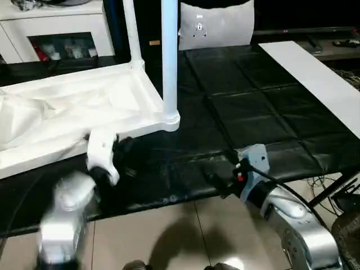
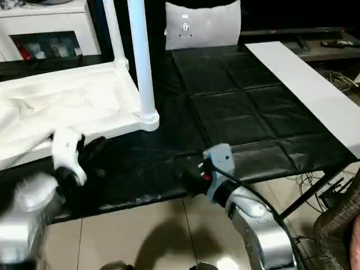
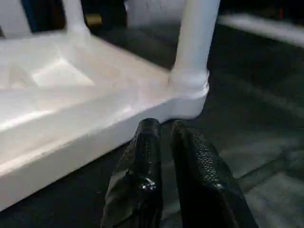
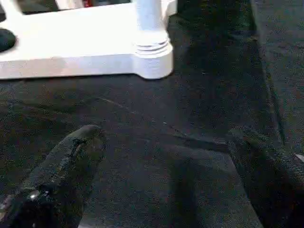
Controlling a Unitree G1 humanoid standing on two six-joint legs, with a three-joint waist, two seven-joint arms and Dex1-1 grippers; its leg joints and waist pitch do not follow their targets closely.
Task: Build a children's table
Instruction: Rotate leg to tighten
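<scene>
Two legs stand upright out of the upturned table top (image 1: 73,107), which lies ribbed side up on the left of the black worktop (image 1: 253,112): the near leg (image 1: 169,56) seated in the near right corner socket (image 1: 170,120), the far leg (image 1: 131,31) at the corner behind it. Both claws hold nothing. The left claw (image 3: 164,135) sits just short of the top's near edge with its fingers pressed almost together, a narrow slit between them. The right claw (image 4: 161,142) hovers low over bare worktop, fingers spread wide, pointing toward that near corner socket from some way off.

Now the risks, as I read them. The seated legs are tall and slim, so a forearm sweeping across could catch one and lever it loose, or drag the whole top along the worktop. The top's left end runs out of sight, so I can't tell whether the other corners are filled. The white board (image 1: 315,73) lying on the worktop's right side could get bumped if the right arm swings out.

Writing? A small dark mark sits on the pale panel (image 1: 216,25) at the back, too small to read. No brand visible on the table.
</scene>
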